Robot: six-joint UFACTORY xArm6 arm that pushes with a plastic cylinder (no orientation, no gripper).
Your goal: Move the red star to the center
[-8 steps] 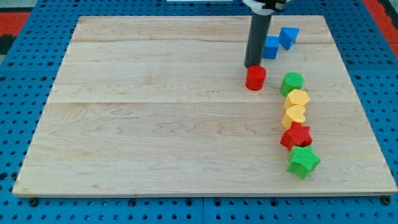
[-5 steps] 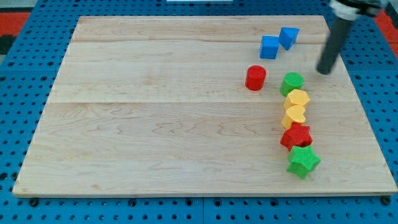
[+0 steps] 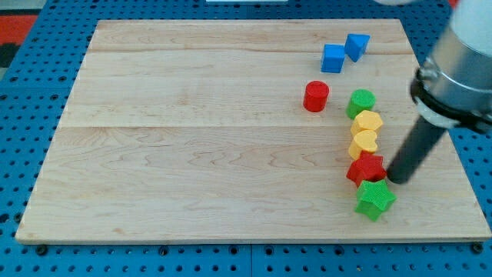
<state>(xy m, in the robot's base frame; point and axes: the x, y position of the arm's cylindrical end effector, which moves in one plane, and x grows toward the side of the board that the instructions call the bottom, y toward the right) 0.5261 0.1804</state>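
The red star (image 3: 365,168) lies on the wooden board (image 3: 192,154) at the view's right, in a column of blocks. A green star (image 3: 375,199) touches it below and a yellow heart (image 3: 364,143) above. My tip (image 3: 397,178) rests on the board just right of the red star, touching or nearly touching its right side. The dark rod slants up to the view's right.
Above the yellow heart are a yellow hexagon (image 3: 369,121) and a green cylinder (image 3: 360,101). A red cylinder (image 3: 315,96) stands left of them. A blue cube and a blue triangular block sit near the board's top right.
My tip has moved from beside the red cylinder across to the board's right side, then down to the right of the red star. No block has moved.
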